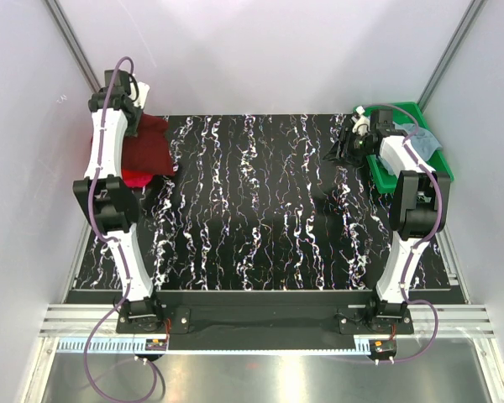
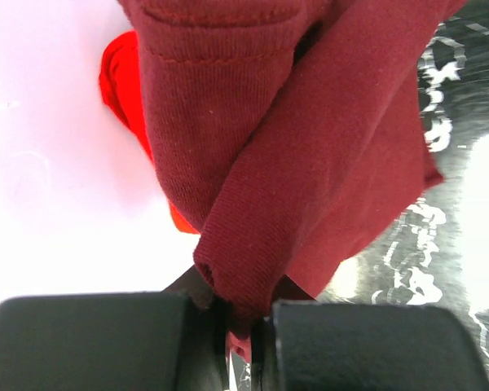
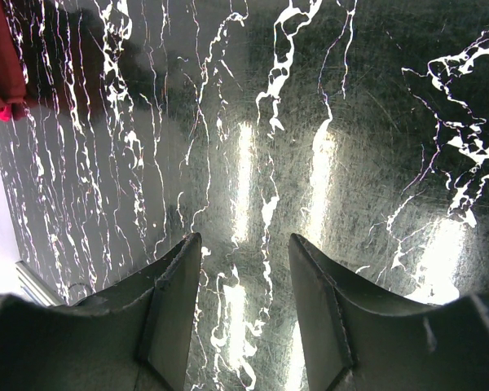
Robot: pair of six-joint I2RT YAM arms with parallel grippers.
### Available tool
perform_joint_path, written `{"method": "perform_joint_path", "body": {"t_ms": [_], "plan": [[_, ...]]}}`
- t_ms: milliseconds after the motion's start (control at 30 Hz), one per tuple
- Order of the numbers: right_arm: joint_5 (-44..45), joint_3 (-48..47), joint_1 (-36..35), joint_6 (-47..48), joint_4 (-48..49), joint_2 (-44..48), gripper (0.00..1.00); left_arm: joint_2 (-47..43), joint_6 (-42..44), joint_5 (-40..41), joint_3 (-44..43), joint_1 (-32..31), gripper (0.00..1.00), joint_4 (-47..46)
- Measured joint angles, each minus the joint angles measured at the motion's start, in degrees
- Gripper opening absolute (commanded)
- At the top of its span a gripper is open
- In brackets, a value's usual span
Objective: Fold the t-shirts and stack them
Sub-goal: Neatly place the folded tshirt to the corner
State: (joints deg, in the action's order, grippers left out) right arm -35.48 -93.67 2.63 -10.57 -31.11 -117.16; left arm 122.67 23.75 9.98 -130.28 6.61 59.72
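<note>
Two shirts are showing, maybe more: left hand (image 2: 240, 326) is gripping maroon shirt (image 2: 310, 163), half hiding red shirt (image 2: 118, 77); right hand (image 3: 244, 309) is hanging open.

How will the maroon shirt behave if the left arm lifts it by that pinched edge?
Probably floppy: the maroon shirt drapes in soft folds from the left gripper, which is shut on a bunched edge. It will likely droop and swing rather than hold shape. The knit looks grippy, so slipping seems unlikely.
</note>
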Motion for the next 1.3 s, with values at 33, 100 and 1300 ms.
{"method": "perform_joint_path", "body": {"t_ms": [33, 100, 1300], "plan": [[0.0, 0.0, 0.0, 0.0, 0.0, 0.0, 0.54, 0.2, 0.0, 0.5, 0.0, 0.2, 0.00, -0.1], [0.0, 0.0, 0.0, 0.0, 0.0, 0.0, 0.54, 0.6, 0.0, 1.9, 0.0, 1.0, 0.00, -0.5], [1.0, 1.0, 0.0, 1.5, -0.4, 0.5, 0.54, 16.3, 7.0, 19.0, -2.2, 5.9, 0.00, -12.1]]}}
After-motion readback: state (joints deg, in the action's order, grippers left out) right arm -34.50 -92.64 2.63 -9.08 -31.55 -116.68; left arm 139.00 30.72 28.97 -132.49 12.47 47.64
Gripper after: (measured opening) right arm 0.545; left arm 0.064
